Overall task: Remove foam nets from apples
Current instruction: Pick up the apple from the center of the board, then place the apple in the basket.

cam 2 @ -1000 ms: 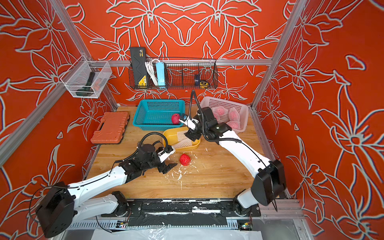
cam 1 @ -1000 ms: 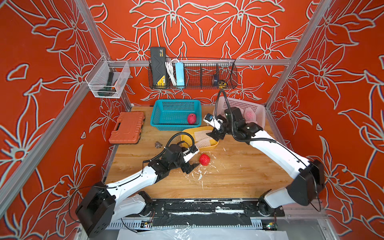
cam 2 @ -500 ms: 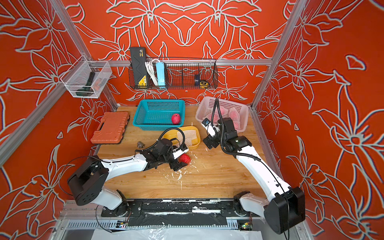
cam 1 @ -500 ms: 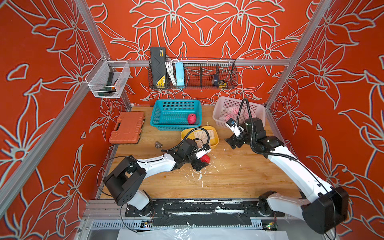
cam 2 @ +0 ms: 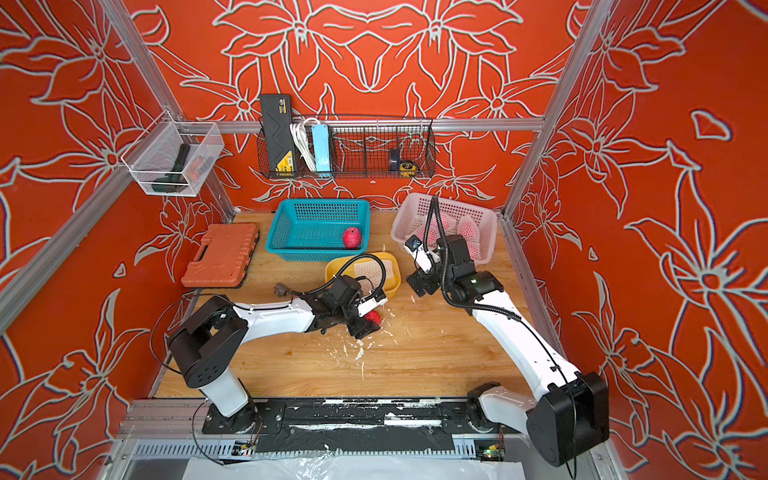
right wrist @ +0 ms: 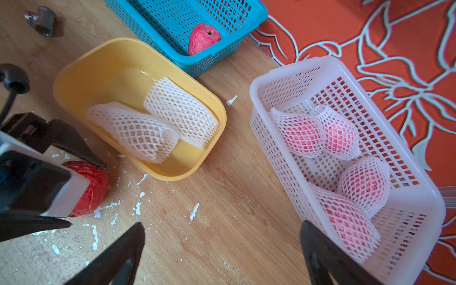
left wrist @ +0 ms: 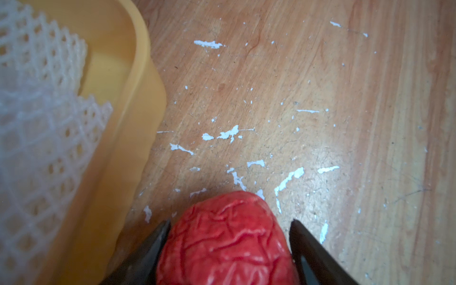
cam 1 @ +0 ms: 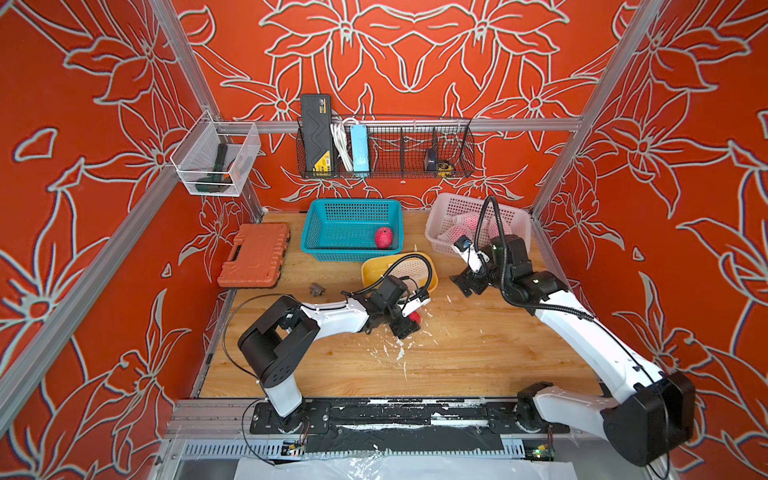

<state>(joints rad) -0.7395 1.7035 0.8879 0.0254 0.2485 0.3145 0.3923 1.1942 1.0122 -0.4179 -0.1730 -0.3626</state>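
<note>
A bare, wrinkled red apple [left wrist: 227,241] lies on the wooden table beside the yellow tub [right wrist: 74,71]. My left gripper [left wrist: 229,223] is shut on it, one finger against each side; both top views show the same apple [cam 1: 414,318]. Two empty foam nets [right wrist: 138,133] lie in the tub. In the white basket [right wrist: 271,76] are several apples still in nets [right wrist: 303,133]. Another bare apple [right wrist: 203,39] rests in the blue basket [cam 1: 316,232]. Between the tub and the white basket, my right gripper [right wrist: 222,224] hangs open over the table, holding nothing.
White foam crumbs [cam 1: 399,353] are scattered on the table round the left gripper. An orange tool case [cam 1: 253,255] lies at the left edge, with a small metal fitting [cam 1: 318,289] near it. A wire shelf [cam 1: 386,149] hangs on the back wall.
My left gripper has reached forward to the bare apple and its jaws have narrowed round it. The right arm has drawn back from over the yellow tub toward the white basket, jaws wide.
</note>
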